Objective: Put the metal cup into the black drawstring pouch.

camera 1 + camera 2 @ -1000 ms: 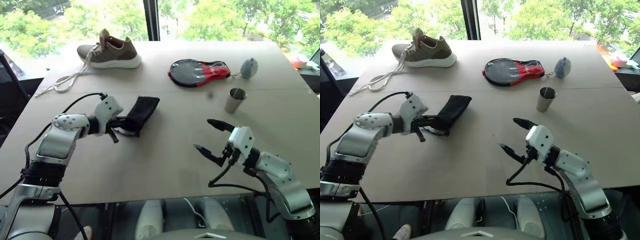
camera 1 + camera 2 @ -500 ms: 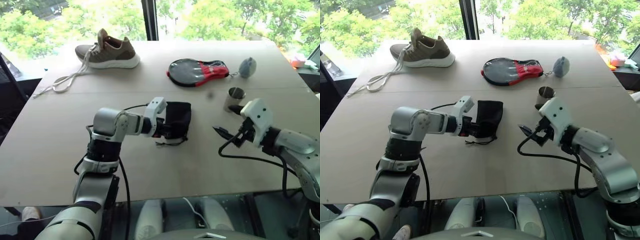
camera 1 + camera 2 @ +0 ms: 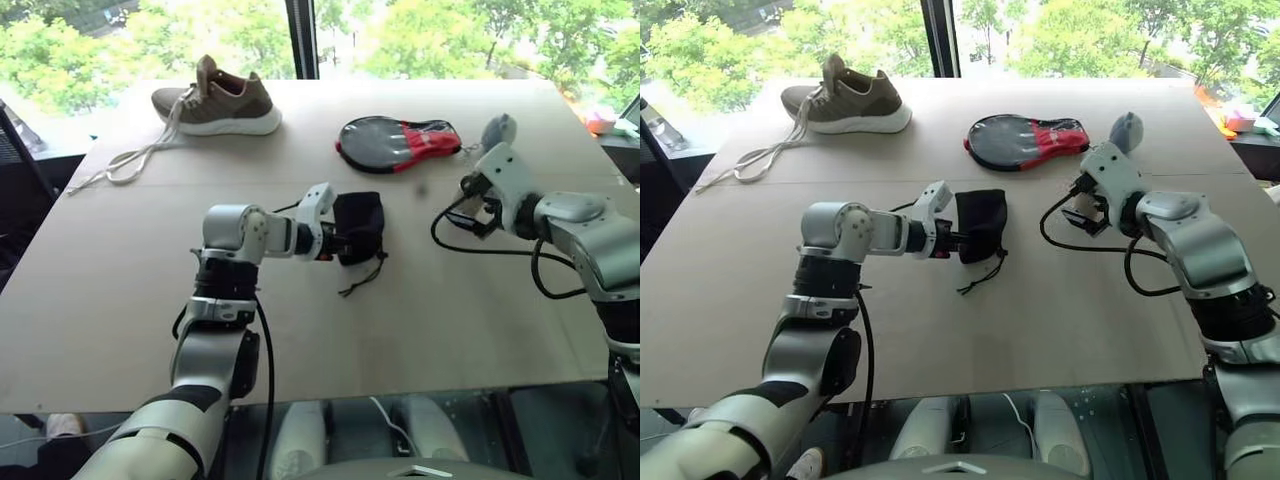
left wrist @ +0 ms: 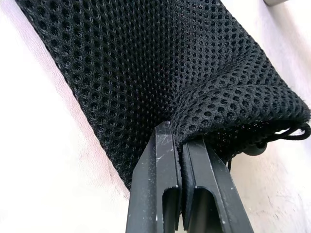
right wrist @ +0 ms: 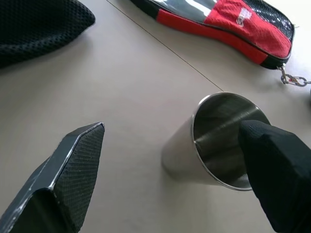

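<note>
A wide window full of green trees stands behind a large beige counter [image 3: 300,330]. At its far left lies a brown sneaker [image 3: 222,102] with loose white laces, and at far centre a black-and-red paddle case [image 3: 398,144] with a grey ball [image 3: 497,128] chained to its right end.

Near the middle of the counter the black drawstring pouch [image 3: 358,226] is held out by the left hand [image 4: 181,145], its cord dangling toward the near side. That hand's two fingers are pressed together, pinching a fold of the mesh at the mouth edge; the arm reaches in from the left, forearm roughly level, pointing right. The pouch looks soft, light and floppy, so its mouth will probably sag shut unless one lip is lifted and kept taut.

To the right, just nearer than the ball, the metal cup [image 5: 214,141] stands upright on the counter. The right hand [image 5: 180,165] is spread wide, angled down and to the left; one finger [image 5: 73,170] stands well clear of the cup's side, while the other overlaps the rim. The cup looks rigid, smooth and likely slippery, light enough to tip; the wall, pinched inside and out just below the rim, seems the surest hold.
</note>
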`<act>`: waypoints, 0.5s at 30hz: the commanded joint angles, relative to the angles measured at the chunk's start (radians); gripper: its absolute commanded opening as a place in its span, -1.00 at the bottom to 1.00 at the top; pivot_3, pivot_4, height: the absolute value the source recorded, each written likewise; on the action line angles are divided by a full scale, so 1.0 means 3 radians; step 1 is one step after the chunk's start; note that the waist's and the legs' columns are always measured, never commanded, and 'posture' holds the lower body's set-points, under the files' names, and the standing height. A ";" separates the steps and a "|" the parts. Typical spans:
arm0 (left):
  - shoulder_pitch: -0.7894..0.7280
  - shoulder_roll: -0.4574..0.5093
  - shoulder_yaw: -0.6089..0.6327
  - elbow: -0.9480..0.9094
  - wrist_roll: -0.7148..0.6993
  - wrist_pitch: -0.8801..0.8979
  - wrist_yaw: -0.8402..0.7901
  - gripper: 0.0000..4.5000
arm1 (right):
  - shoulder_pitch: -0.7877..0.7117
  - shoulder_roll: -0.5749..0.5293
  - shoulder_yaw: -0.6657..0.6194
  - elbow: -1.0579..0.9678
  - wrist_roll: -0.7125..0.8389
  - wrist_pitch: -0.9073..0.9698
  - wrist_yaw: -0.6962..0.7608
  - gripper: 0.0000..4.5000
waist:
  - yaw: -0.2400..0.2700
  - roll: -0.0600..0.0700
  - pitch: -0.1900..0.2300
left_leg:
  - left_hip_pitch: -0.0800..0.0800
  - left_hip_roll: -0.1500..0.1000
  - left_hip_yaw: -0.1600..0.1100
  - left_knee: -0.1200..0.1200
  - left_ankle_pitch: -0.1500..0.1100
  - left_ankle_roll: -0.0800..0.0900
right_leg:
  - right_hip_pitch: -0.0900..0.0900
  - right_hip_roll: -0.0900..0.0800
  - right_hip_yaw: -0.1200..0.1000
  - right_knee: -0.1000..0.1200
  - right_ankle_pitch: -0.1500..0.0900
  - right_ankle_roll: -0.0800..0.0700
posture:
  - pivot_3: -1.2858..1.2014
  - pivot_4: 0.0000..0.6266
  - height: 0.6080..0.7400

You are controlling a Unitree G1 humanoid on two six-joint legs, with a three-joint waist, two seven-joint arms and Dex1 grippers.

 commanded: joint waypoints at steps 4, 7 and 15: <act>0.0015 -0.0010 -0.0022 -0.0132 0.0009 -0.0120 0.0069 -1.00 | -0.0344 -0.0066 0.0276 0.0346 -0.0218 -0.0130 0.0374 0.88 | 0.0000 0.0000 0.0000 | -0.0028 0.0000 -0.0002 0.0006 0.0003 -0.0004 | -0.0023 0.0000 -0.0003 0.0004 0.0001 0.0000 | 0.03 -0.52 1.00; 0.0067 0.0002 -0.0094 -0.0194 0.0028 -0.0191 0.0064 -1.00 | -0.0461 -0.0063 0.0460 0.0588 -0.0324 -0.0249 0.0585 0.45 | -0.0003 0.0000 0.0000 | -0.0030 0.0000 -0.0001 0.0007 0.0003 -0.0005 | -0.0024 0.0000 -0.0002 0.0003 0.0001 0.0001 | 0.03 -0.52 1.00; 0.0118 -0.0023 -0.0071 -0.0242 -0.0005 -0.0179 0.0132 -1.00 | -0.0482 -0.0101 0.0502 0.0852 -0.0578 -0.0708 0.0792 -0.98 | -0.0003 0.0001 0.0000 | -0.0030 0.0000 -0.0001 0.0008 0.0003 -0.0005 | -0.0024 -0.0001 -0.0003 0.0003 0.0001 0.0001 | 0.03 -0.52 1.00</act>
